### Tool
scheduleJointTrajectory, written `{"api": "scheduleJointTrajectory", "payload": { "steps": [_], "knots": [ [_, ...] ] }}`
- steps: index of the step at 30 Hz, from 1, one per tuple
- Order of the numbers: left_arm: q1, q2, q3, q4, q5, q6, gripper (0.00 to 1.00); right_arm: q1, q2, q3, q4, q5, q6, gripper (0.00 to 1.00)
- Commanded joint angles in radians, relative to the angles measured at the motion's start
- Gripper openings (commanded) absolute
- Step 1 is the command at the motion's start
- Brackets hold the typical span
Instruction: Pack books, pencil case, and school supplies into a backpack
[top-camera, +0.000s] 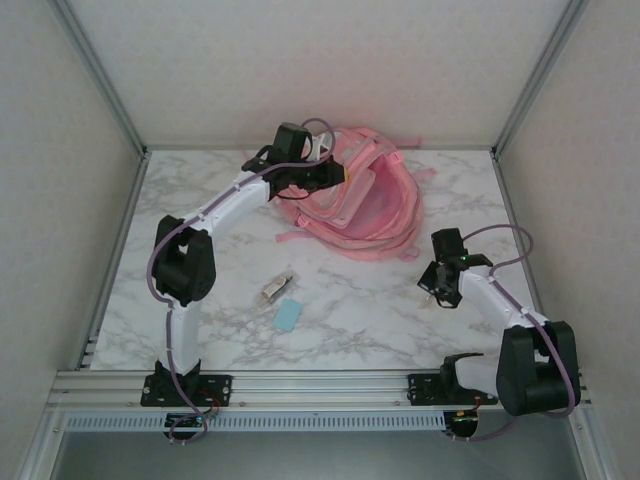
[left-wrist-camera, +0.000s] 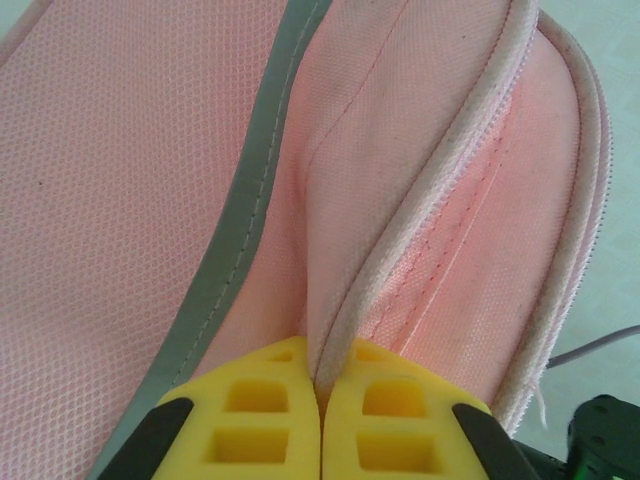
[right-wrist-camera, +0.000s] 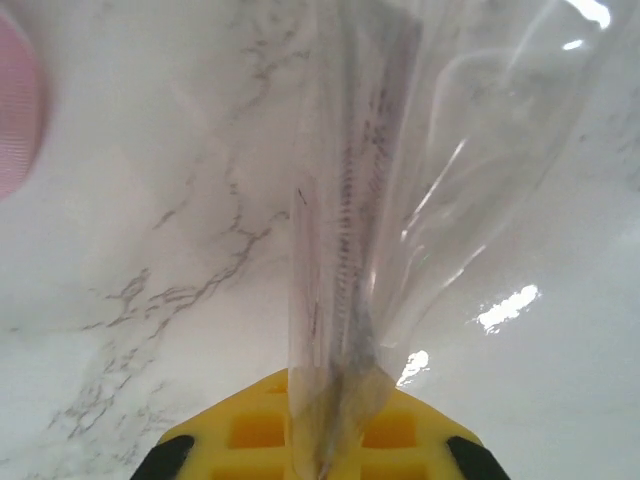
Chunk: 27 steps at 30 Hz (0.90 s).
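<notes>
Right wrist view shows the strip (right-wrist-camera: 345, 220) clamped in the right gripper (right-wrist-camera: 320, 445). Arm outstretched, the left gripper (left-wrist-camera: 320, 400) pinches the backpack (left-wrist-camera: 120, 200) seam.

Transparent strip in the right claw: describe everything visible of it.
The long narrow transparent plastic strip looks like a ruler: fine dark tick marks run along it, inside a loose, glossy clear sleeve. The right claw is shut on its near end, yellow fingers pinching it edge-on. It extends away over the white marbled table; whether its far end touches the table is unclear.
</notes>
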Motion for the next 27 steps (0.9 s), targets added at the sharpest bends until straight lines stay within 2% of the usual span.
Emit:
{"api": "scheduleJointTrajectory", "payload": {
  "steps": [1,4,7,12,20,27],
  "knots": [
    [0.029,-0.075,0.032,-0.007,0.016,-0.008,0.00,0.002,-0.069,0.078,-0.055,-0.023,-0.052,0.00],
    [0.040,-0.070,0.053,-0.021,0.013,0.000,0.00,0.001,-0.103,0.145,-0.028,-0.134,-0.080,0.00],
    [0.051,-0.062,0.081,-0.039,0.008,0.008,0.00,0.002,-0.088,0.202,0.083,-0.285,-0.064,0.00],
    [0.061,-0.048,0.123,-0.050,0.007,0.002,0.00,0.015,0.103,0.302,0.388,-0.521,0.015,0.00],
    [0.061,-0.048,0.133,-0.035,0.012,-0.021,0.00,0.113,0.506,0.557,0.723,-0.629,0.074,0.00],
    [0.059,-0.059,0.113,-0.007,0.021,-0.050,0.00,0.167,0.793,0.721,0.955,-0.651,0.286,0.00]
  ]
}}
